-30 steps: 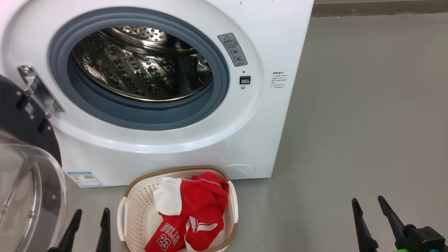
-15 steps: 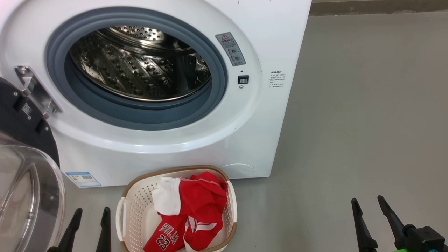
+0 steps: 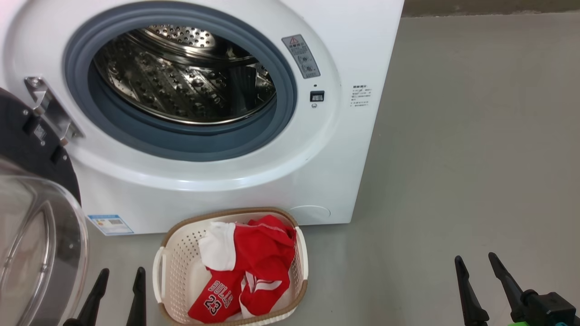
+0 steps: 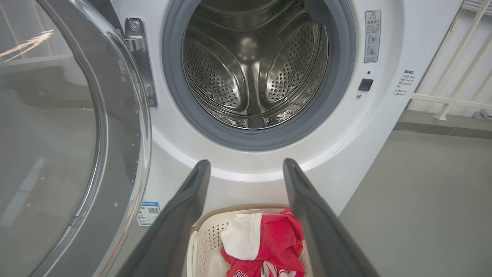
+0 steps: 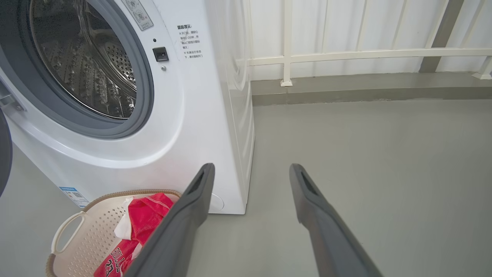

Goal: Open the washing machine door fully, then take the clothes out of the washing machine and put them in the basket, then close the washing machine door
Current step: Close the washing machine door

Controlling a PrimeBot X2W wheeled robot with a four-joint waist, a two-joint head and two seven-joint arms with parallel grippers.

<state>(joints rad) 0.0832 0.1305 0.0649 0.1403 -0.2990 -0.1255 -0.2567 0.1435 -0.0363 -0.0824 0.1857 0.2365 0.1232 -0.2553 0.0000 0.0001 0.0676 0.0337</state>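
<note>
In the head view, we see the machine [image 3: 344, 136] standing on the grey floor [image 3: 476, 136], with its door [image 3: 31, 235] swung open to the left, so the glass bowl bulges toward us at the left edge. The steel drum [image 3: 181, 77] inside the grey-blue seal [image 3: 181, 145] looks bare of garments as far as we can see into it. The basket [image 3: 181, 262] stands on the floor just in front of the machine, below the opening, and the red and white clothes [image 3: 263, 258] lie inside it, one showing "BULLS 23". The left pincer [image 3: 122, 271] is at the lower left, between the door and the basket, with its fingers apart and holding nothing. The right pincer [image 3: 475, 258] is at the lower right over bare floor, well apart from the basket, also spread and holding nothing. In the left wrist view, we look between the two wide fingers of the left pincer [image 4: 246, 163] straight into the drum [image 4: 253, 57]; the door [image 4: 57, 134] is on the left side and the basket [image 4: 207, 238] with the clothes [image 4: 280, 238] is low between the fingers. In the right wrist view, the right pincer [image 5: 251, 167] is wide, the machine [image 5: 192, 115] is on the left, the basket [image 5: 84, 231] is at the lower left, and a pale railing [image 5: 346, 54] runs behind.
</note>
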